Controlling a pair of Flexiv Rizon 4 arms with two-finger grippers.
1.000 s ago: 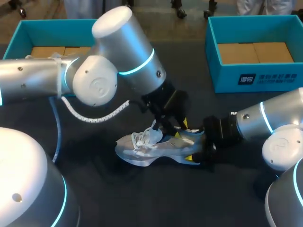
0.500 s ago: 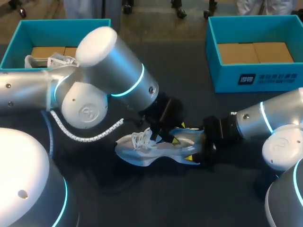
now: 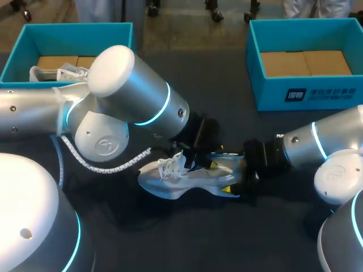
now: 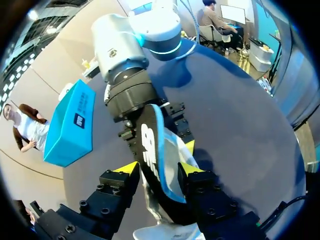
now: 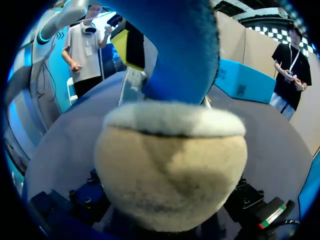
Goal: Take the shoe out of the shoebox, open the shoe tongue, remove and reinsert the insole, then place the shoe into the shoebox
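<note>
The shoe [image 3: 181, 178] lies mid-table, heel clamped in my right gripper [image 3: 231, 173], and my left gripper [image 4: 160, 170] pinches the blue insole [image 4: 161, 145] upright at its mouth, so I judge removal is in hand; next I must lift it out past the crowding laces [image 3: 170, 166], with the left box [image 3: 22, 39] and right box [image 3: 272, 96] far off.

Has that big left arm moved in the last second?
Yes. The elbow of the left arm swung left and nearer, uncovering more of the left shoebox.
</note>
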